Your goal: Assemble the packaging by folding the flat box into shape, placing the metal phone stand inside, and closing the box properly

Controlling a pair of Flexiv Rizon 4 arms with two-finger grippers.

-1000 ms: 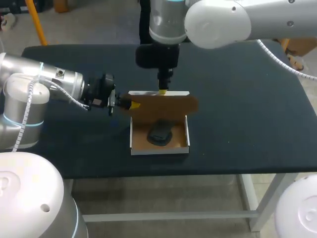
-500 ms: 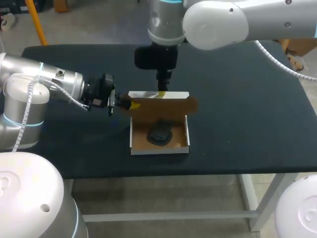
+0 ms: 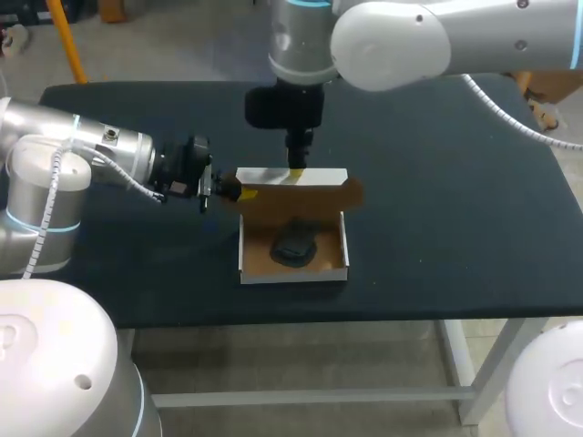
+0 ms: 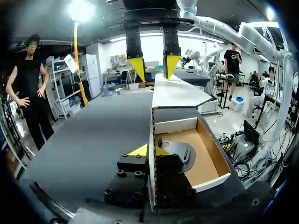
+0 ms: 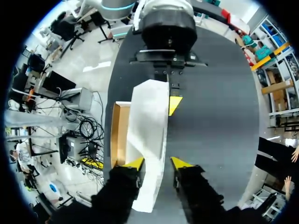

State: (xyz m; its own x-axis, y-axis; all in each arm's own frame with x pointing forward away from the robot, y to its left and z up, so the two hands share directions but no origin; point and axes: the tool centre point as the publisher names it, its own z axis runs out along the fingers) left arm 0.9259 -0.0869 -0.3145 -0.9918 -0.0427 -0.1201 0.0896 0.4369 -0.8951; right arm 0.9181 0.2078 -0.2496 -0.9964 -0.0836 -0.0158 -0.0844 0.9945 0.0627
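Only the head view takes in the whole layout. The box [image 3: 293, 273] sits near the middle of the black worktop [image 3: 455, 209]. Its lid [image 3: 301, 196] is raised along the 12 o'clock wall, brown inner face toward the camera. The dark metal phone stand [image 3: 294, 246] lies on the box floor, a little nearer the 9 o'clock wall. The left wrist view adds what the head view cannot resolve: the left tool [image 4: 150, 151] is closed narrow on the lid's side edge, one yellow tip on each face of the card. In the head view this tool is at about 10 o'clock from the box. The same wrist view shows the stand just beyond the tool, inside the open base, and the right tool [image 4: 153, 70] hanging over the lid's far end, spread wide. The right wrist view looks down the lid's white outer face. There the right tool sits astride the lid's upper edge, at 12 o'clock from the box. The card is close to one finger and a dark gap lies before the other, so the tool holds nothing. From that view the stand is hidden behind the lid — only a strip of the brown interior shows beside it.
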